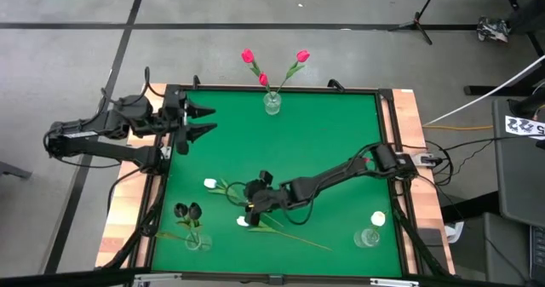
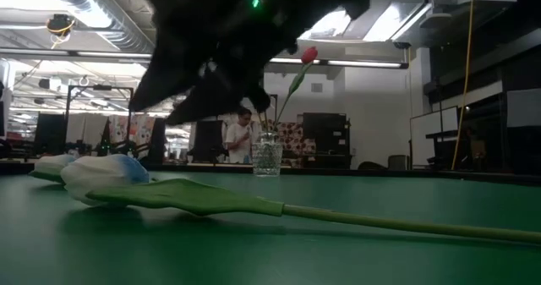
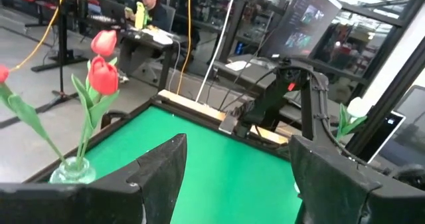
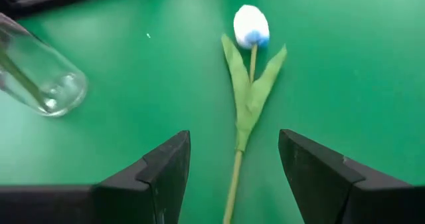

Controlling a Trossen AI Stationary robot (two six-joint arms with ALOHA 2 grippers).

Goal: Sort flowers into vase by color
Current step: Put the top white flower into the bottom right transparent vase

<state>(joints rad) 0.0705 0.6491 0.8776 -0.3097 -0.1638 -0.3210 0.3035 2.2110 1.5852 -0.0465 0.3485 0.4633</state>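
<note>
Hovering low over the middle of the near half of the worktop (image 1: 341,134), the right pincer (image 4: 234,177) has its two fingers spread wide with nothing between them, and a white tulip (image 4: 250,26) lies flat on the green directly ahead, its stem running back into the gap between the fingers. From where I stand it looks lined up for a pick rather than gripping anything yet. A second white tulip (image 1: 210,183) lies just beside it, a little nearer the left edge, also loose on the green.

Moving outward, the near left corner has a small glass vase (image 1: 197,241) holding three near-black tulips (image 1: 187,210), so I would say that colour is finished. At the middle of the far edge another glass vase (image 1: 272,104) holds three pink-red tulips (image 1: 249,56), which also looks done. Near the near right corner a third vase (image 1: 369,237) stands with one white tulip head (image 1: 378,219) showing at it; I cannot tell for certain that its stem sits inside.

So roughly two thirds is sorted, by my reckoning, with the two loose whites left to carry across to the right-hand vase.

The left pincer (image 1: 204,122) waits at the far left corner, fingers apart and empty.
</note>
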